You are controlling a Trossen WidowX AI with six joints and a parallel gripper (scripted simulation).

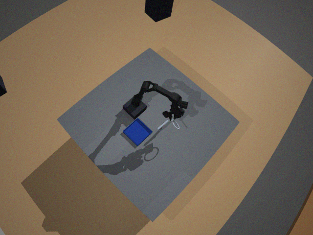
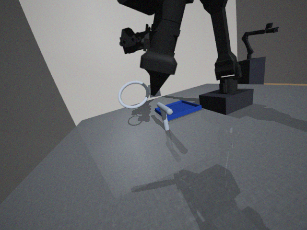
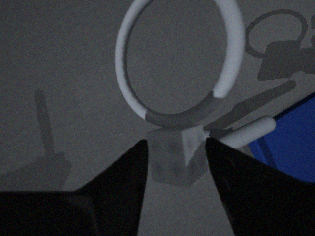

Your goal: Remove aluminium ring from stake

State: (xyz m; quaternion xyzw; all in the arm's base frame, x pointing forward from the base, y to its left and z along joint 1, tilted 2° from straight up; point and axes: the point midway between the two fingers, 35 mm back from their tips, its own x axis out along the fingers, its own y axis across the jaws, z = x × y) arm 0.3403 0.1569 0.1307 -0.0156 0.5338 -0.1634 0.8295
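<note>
In the wrist view, the end effector (image 1: 171, 118) (image 2: 154, 92) (image 3: 176, 145) is clenched on the tab (image 2: 155, 91) (image 3: 176, 154) of the aluminium ring (image 1: 173, 121) (image 2: 119, 95) (image 3: 120, 54), its fingers at the lower left and lower right of the frame. The ring is clear of the stake (image 1: 163, 124) (image 2: 165, 121) (image 3: 251, 132) and off the table (image 1: 176, 164) (image 2: 86, 178) (image 3: 74, 113), tilted up on edge left of centre in the exterior view. Below and to the right of it there, the stake stands with its cross-bar on top and nothing around its foot.

The blue tray (image 1: 137, 132) (image 2: 178, 111) (image 3: 295, 143) lies near the centre of the top view, left of the stake; no ring is in it, and its floor shows bare. Its low walls stand just beside the arm's base (image 1: 134, 111) (image 2: 213, 104). Past the stake, open table runs to the right corner of the top view; the lower corner is also well apart from the tray.
</note>
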